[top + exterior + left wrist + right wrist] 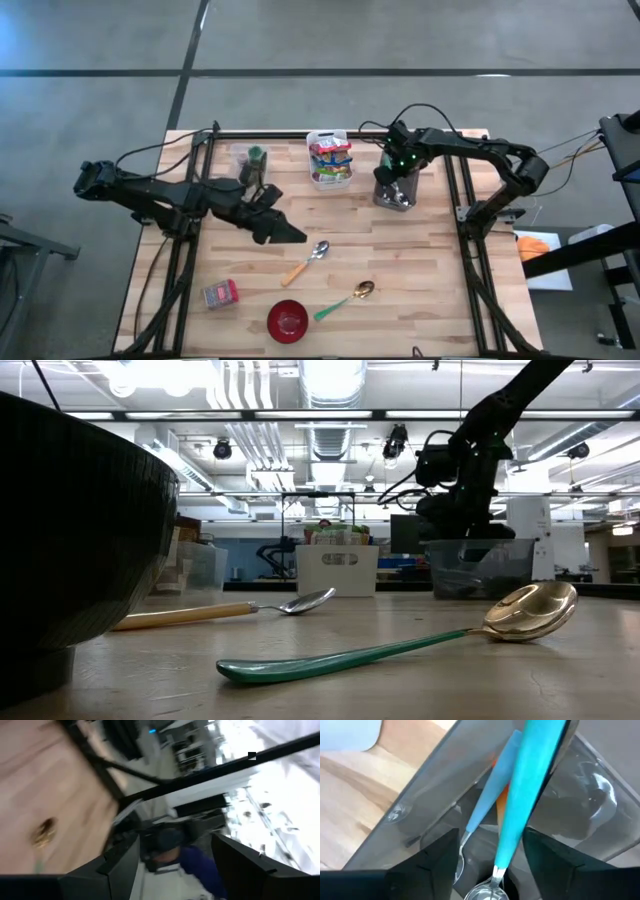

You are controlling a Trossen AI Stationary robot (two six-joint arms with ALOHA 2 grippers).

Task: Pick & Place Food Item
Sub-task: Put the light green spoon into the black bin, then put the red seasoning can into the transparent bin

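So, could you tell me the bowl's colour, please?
Red; the bowl shows best in the high view.

on the surface [420, 260] a basket [330, 158] of packets sits at the back middle, a clear tub [397, 192] holding spoons to its right, a jar [256, 160] to its left, two spoons [308, 262] lie mid-surface, a bowl [288, 320] and a can [220, 294] in front.
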